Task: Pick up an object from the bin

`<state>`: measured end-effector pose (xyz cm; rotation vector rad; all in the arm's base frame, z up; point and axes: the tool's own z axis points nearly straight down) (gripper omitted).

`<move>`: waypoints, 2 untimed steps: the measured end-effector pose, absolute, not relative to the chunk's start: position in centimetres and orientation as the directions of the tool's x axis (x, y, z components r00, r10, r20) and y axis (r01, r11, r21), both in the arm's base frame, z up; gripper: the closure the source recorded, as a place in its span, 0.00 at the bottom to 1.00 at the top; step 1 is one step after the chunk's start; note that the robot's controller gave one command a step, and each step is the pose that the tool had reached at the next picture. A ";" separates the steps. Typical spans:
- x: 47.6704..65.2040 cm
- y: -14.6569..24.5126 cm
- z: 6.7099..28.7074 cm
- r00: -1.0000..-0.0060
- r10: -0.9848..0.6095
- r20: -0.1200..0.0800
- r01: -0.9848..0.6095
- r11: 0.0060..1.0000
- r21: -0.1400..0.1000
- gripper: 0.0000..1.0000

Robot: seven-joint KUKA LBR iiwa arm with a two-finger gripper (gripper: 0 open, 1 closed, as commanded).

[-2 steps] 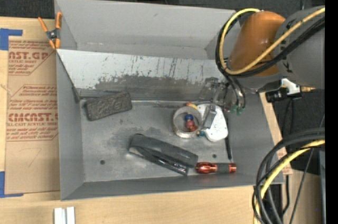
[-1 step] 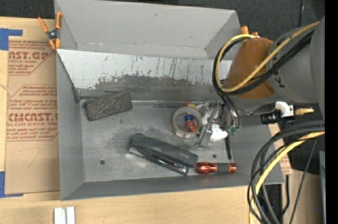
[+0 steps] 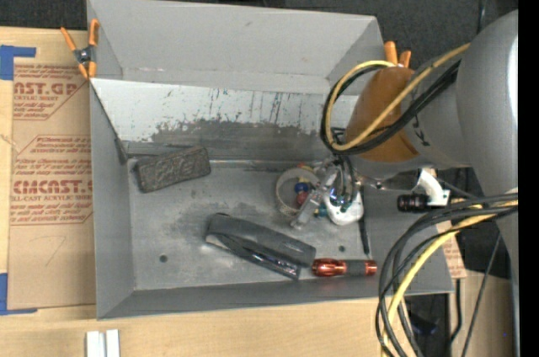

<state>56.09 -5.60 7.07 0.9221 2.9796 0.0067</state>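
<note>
1. The gripper (image 3: 324, 199) is low in the bin (image 3: 227, 52), near its right wall. Whether it is spread or pressed together cannot be told, because cables and glare hide its tips.
2. The nearest thing is a clear round plastic piece (image 3: 292, 189), ring- or cup-like, touching or just beside the gripper on the view's left. A small white rounded piece (image 3: 345, 212) with a blue spot lies just beside the gripper on the other side. It is unclear whether either one is actually gripped.
3. The clear piece is probably light, thin-walled and slippery. It may flex or squirt out under a hard squeeze, so it is best pinched across its wall at the rim, with one tip inside and one outside.
4. The white piece looks small, hard and smooth. It would be taken across its narrow width, and it may roll away.
5. Below the gripper and a little to the left lies a dark stapler-like tool (image 3: 257, 244). It looks stiff and heavier, and would be gripped across its slim body near the middle.
6. Just below the gripper lies a red-handled screwdriver (image 3: 345, 268), which is rigid but prone to rolling. Its handle is the best hold.
7. Well apart to the left lies a rough grey block (image 3: 171, 167), which would not slip easily but is wide for the grip.
</note>
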 end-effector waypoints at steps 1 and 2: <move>58.2 -1.8 7.6 -0.994 0.113 -0.010 0.113 0.994 -0.002 1.00; 58.2 -1.8 7.6 -0.994 0.113 -0.010 0.113 0.994 -0.002 1.00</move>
